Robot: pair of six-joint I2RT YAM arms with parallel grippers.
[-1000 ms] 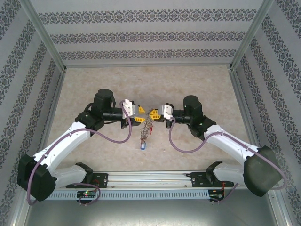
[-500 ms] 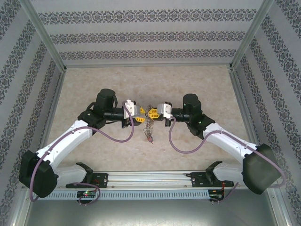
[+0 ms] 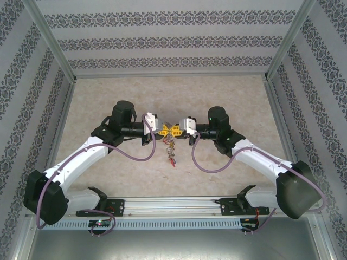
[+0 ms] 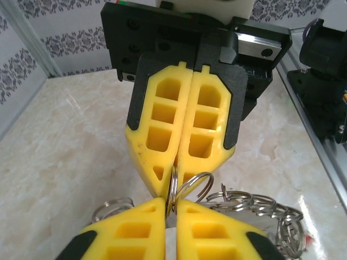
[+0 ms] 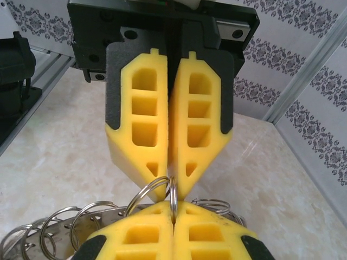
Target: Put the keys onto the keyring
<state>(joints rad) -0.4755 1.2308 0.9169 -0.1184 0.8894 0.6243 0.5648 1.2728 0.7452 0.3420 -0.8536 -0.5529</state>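
Keyring: the keyring (image 4: 173,190) stands edge-on above the table (image 3: 233,103), caught between two sets of yellow fingertips.
Left arm pose: the left arm comes in from the left of the keyring with its elbow bent. Its forearm and wrist lie level and point straight at the keyring.
Left gripper: the left gripper (image 3: 167,130) has its fingers pressed together, and the tips pinch the thin wire on the keyring's left side.
Right arm pose: the right arm mirrors it from the right of the keyring, with the elbow out and the wrist level and aimed at the keyring.
Right gripper: the right gripper (image 3: 179,130) is closed tight, its tips nipping the keyring's right side, almost tip to tip with the left gripper.
Second ring: a loose ring (image 5: 147,194) leans against the keyring, just beside it.
Keys: the keys (image 3: 171,147) trail from the keyring toward the arm bases on a string of small split rings (image 4: 255,205). A red tag (image 3: 172,161) sits at the end farthest from the keyring. I cannot tell whether they touch the table.
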